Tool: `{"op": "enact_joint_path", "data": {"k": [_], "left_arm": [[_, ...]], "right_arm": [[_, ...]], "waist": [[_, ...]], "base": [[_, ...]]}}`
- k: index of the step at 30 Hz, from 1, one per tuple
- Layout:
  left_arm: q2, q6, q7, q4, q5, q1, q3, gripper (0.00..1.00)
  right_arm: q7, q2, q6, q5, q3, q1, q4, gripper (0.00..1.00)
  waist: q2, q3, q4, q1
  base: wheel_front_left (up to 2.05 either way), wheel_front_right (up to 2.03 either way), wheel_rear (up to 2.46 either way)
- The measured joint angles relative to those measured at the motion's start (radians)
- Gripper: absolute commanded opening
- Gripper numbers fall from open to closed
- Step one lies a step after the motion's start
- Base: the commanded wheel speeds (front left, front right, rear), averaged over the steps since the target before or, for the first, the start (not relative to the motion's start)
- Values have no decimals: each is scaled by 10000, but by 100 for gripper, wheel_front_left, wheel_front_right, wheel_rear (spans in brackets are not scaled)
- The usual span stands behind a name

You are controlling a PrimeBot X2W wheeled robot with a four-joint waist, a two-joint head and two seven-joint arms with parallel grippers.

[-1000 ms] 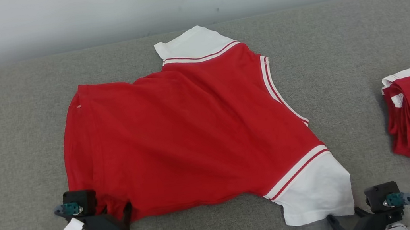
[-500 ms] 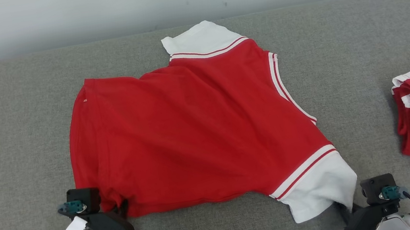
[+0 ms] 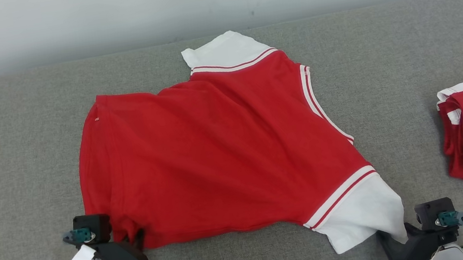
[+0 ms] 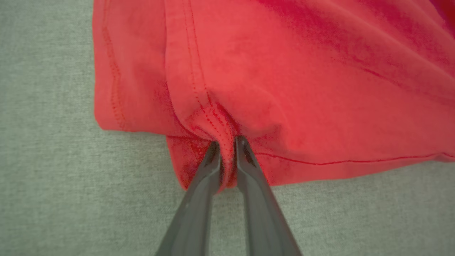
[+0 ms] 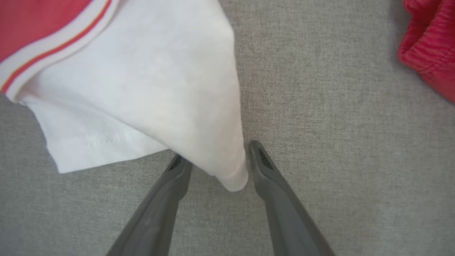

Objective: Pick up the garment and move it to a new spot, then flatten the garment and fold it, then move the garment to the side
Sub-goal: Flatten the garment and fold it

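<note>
Left wrist view shows left gripper (image 4: 227, 140) pinching garment (image 4: 302, 89) (right gripper (image 5: 216, 151) spread around sleeve (image 5: 142, 89)).

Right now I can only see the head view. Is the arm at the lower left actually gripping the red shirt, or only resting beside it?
Observer: It is gripping it. In the left wrist view, the left end effector is pinched shut on a bunched fold at the hem of the red shirt.
Operator: And the one at the lower right, by the white sleeve?
Observer: That one has no grip. In the right wrist view, the right end effector is open. The tip of the white sleeve lies between its fingers but is not pinched.
</note>
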Motion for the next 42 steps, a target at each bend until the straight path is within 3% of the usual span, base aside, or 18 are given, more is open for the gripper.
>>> {"op": "enact_joint_path", "data": {"k": [10,11,12,14,15,16,17,18,21,27,33,36,42], "left_arm": [[282,2,-13,-117,0,157,117,100],[291,2,-13,-128,0,157,119,100],[295,2,-12,-146,0,157,121,98],[295,2,-12,-161,0,157,121,84],[293,2,-6,-174,0,157,119,70],[295,0,-2,-186,0,157,119,50],[299,-2,0,-199,0,157,119,40],[307,-12,0,-211,-2,157,117,33],[316,-65,56,-219,-8,159,96,0],[314,-67,2,-405,-15,237,94,0],[242,313,-527,-1009,-13,425,439,0],[33,502,-949,-1505,-15,598,681,0],[-552,719,-1971,-2550,6,989,1177,0]], "right_arm": [[-10,6,0,12,-2,27,84,100],[-10,8,0,13,2,29,92,95],[-12,12,0,13,8,30,98,81],[-12,23,2,15,15,30,104,39],[-12,36,2,15,25,31,109,29],[-12,48,2,15,38,31,115,12],[-12,58,2,17,54,31,121,0],[-12,69,2,17,73,32,127,0],[-12,84,2,35,82,54,142,0],[-148,81,2,142,4,211,50,0],[-800,337,65,982,-652,170,-1001,0],[-1116,430,267,1442,-928,86,-1726,0],[-1682,341,357,1789,-1505,-306,-2884,0]], "waist": [[0,-156,71,0],[0,-172,80,0],[0,-187,88,0],[0,-202,95,0],[0,-216,100,0],[0,-230,103,0],[0,-241,104,0],[0,-252,102,0],[0,-274,83,0],[0,-301,32,0],[0,-354,23,0],[0,-391,30,0],[0,-436,71,0]], "base": [[0,0,0],[0,0,0],[0,0,0],[0,0,0],[0,0,0],[0,0,0],[0,0,0],[0,0,0],[0,0,0],[0,0,0],[0,0,0],[0,0,0],[0,0,0]]}}
